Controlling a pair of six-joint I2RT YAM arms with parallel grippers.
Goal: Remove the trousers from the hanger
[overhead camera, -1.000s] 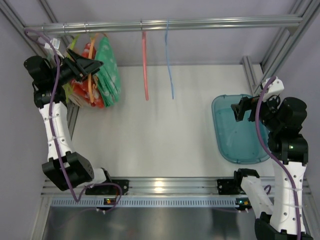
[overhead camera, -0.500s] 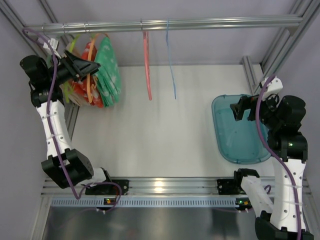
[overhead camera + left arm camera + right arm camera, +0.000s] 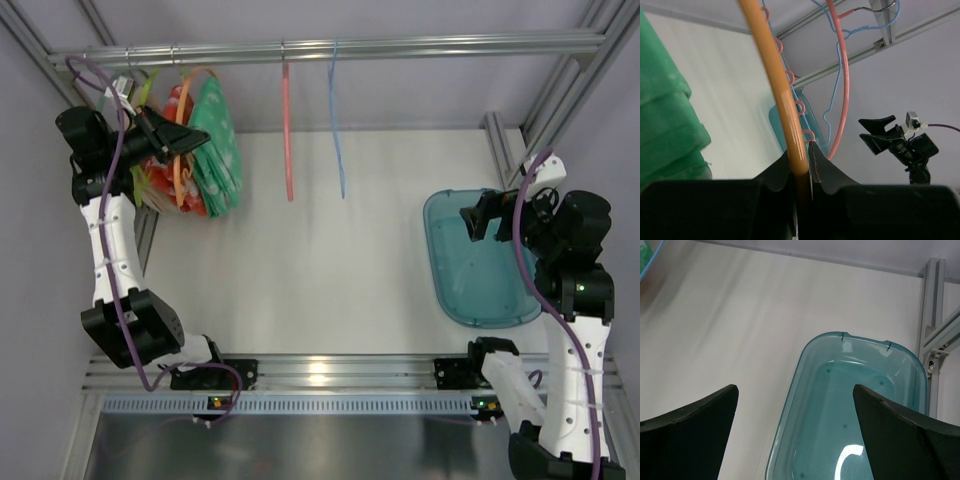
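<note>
The green trousers with white print hang from the thin orange hanger at the left end of the rail. My left gripper is shut on the orange hanger; in the left wrist view the hanger's bar runs up out of the left gripper, with the green trousers bunched to the left. My right gripper stands open above the teal bin, holding nothing; the right wrist view has the right gripper wide apart over the bin.
A pink-red hanger and a blue hanger hang bare on the metal rail. A red printed garment hangs behind the trousers. Aluminium frame posts stand at both sides.
My left gripper has closed onto the orange hanger. The pink-red and blue hangers have swung slightly. The right arm has not moved.
</note>
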